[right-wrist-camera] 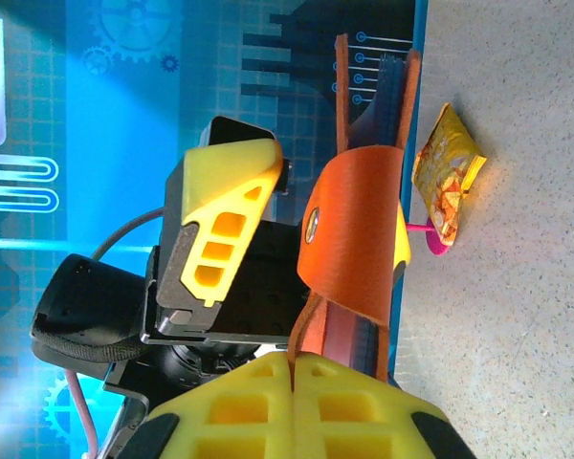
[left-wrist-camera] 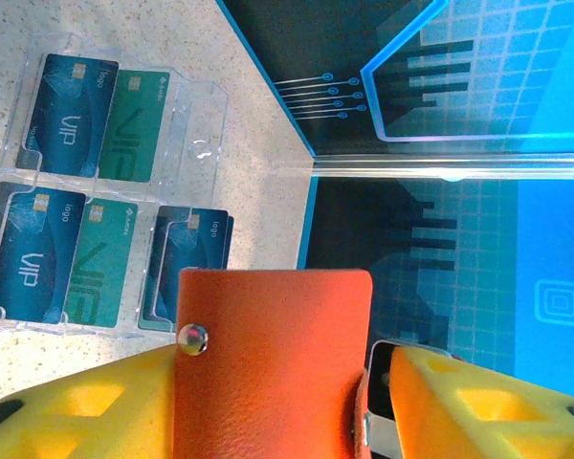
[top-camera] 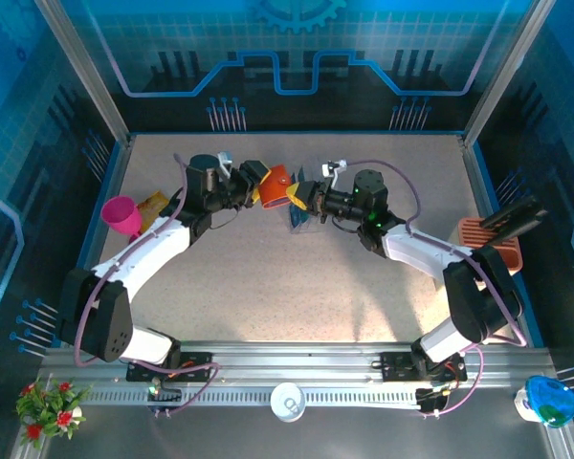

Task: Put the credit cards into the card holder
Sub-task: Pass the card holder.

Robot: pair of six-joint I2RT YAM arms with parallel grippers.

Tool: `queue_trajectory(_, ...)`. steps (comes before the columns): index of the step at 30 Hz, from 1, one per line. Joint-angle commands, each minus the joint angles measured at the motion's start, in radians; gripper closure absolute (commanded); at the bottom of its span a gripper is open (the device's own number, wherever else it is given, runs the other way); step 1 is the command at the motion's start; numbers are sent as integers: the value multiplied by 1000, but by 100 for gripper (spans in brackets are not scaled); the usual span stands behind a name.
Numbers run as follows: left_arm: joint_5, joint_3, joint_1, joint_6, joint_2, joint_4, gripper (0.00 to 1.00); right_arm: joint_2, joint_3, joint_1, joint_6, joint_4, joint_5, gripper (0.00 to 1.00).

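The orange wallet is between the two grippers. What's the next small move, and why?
Probably close the left gripper on the flap of the wallet: its fingers flank it with a gap, while the right gripper pinches the other edge.

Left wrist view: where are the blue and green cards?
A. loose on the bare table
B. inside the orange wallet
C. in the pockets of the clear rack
C: the credit cards sit behind the pocket fronts of the clear rack, which stands on the table.
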Motion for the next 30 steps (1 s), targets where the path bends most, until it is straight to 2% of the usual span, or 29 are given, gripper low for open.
queue_trajectory(1, 36, -18, -11, -9, 15, 41, 48, 19, -8, 6, 16, 66, 8, 100)
queue_trajectory(7, 36, -24, -14, -10, 21, 59, 56, 36, -6, 6, 24, 77, 7, 100)
queue_trajectory(11, 39, -24, -14, -10, 29, 75, 68, 45, -7, 5, 26, 79, 4, 99)
queue_trajectory(16, 43, -22, -14, 12, 38, 82, 86, 14, -8, -32, -27, -8, -23, 76)
queue_trajectory(19, 54, -17, -14, 48, 47, 79, 94, -59, 0, -81, -144, -197, -34, 69)
queue_trajectory(23, 76, -9, -14, 116, 55, 70, 96, -137, 74, -132, -379, -572, -23, 62)
queue_trajectory(27, 112, -2, -16, 211, 52, 51, 97, -145, 236, -125, -656, -961, 66, 60)
queue_trajectory(30, 135, -4, -19, 264, 44, 42, 97, -129, 337, -102, -789, -1142, 156, 58)
